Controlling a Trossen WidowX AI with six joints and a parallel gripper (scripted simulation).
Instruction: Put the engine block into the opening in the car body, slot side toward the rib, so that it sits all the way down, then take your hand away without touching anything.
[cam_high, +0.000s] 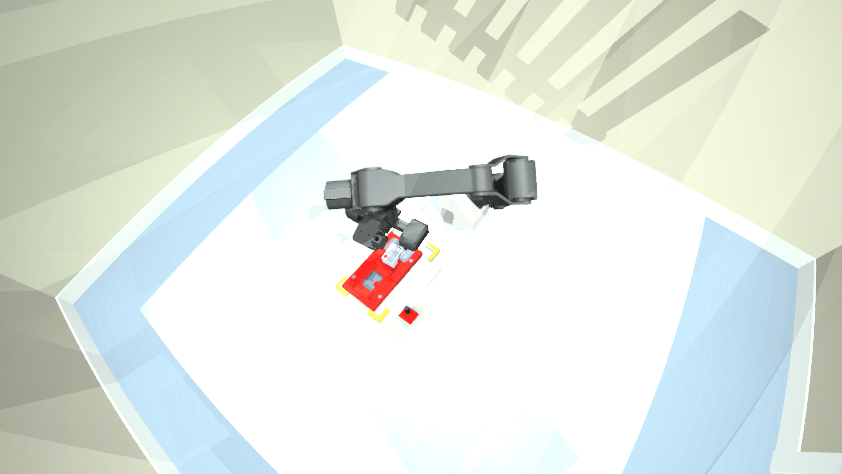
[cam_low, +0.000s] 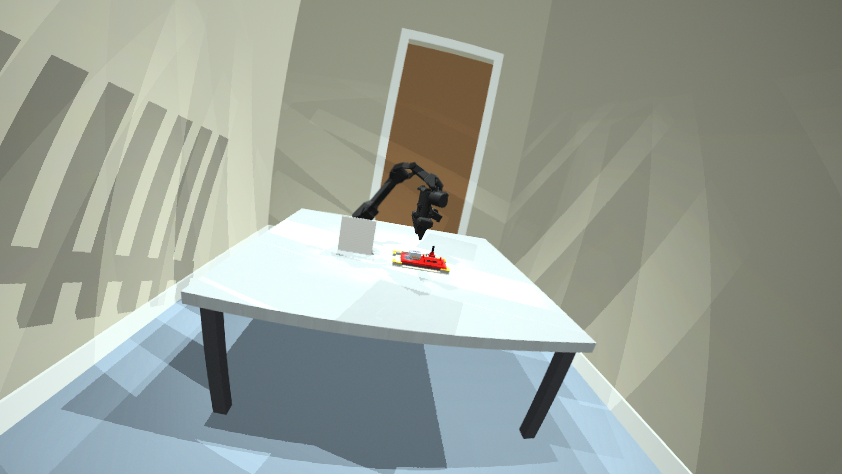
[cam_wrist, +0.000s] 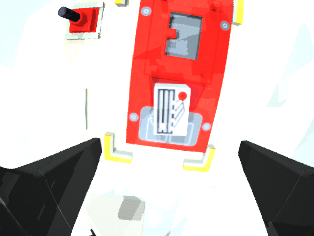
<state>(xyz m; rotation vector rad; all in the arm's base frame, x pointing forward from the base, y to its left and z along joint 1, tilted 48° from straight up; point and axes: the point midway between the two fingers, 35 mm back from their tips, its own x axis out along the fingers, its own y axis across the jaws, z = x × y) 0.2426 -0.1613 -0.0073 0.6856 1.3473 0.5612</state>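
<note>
And here's the engine block (cam_high: 391, 256) (cam_low: 415, 254) (cam_wrist: 171, 110), pale, with dark stripes and a red dot on top, up on the red car body (cam_high: 393, 272) (cam_low: 438, 263) (cam_wrist: 150, 60) by the light grey pane, not down in the opening (cam_high: 372, 280) (cam_wrist: 185, 37)! That opening lies towards the body's right end in the exterior view, a red rib (cam_wrist: 171, 34) poking into it; which way the block's slot faces, I can't tell. Over it all comes the pincer (cam_high: 391, 241) (cam_low: 420, 237) (cam_wrist: 172, 146), pointing down, fingers spread practically as wide as they go, nothing between them! Yellow corner brackets (cam_high: 377, 315) (cam_low: 448, 270) (cam_wrist: 117, 155) frame the body, and just beyond its far side sits a small red piece with a black knob (cam_high: 408, 316) (cam_low: 432, 253) (cam_wrist: 85, 20). Out to the left stands a pale box (cam_high: 468, 210) (cam_low: 357, 235) (cam_wrist: 117, 212), well apart from the body on the white counter (cam_high: 530, 323) (cam_low: 500, 306) (cam_wrist: 275, 60). The dark arm (cam_high: 436, 183) (cam_low: 382, 191) arches in from the far left, and behind everything there's a brown door (cam_low: 441, 105) in a pale frame!
</note>
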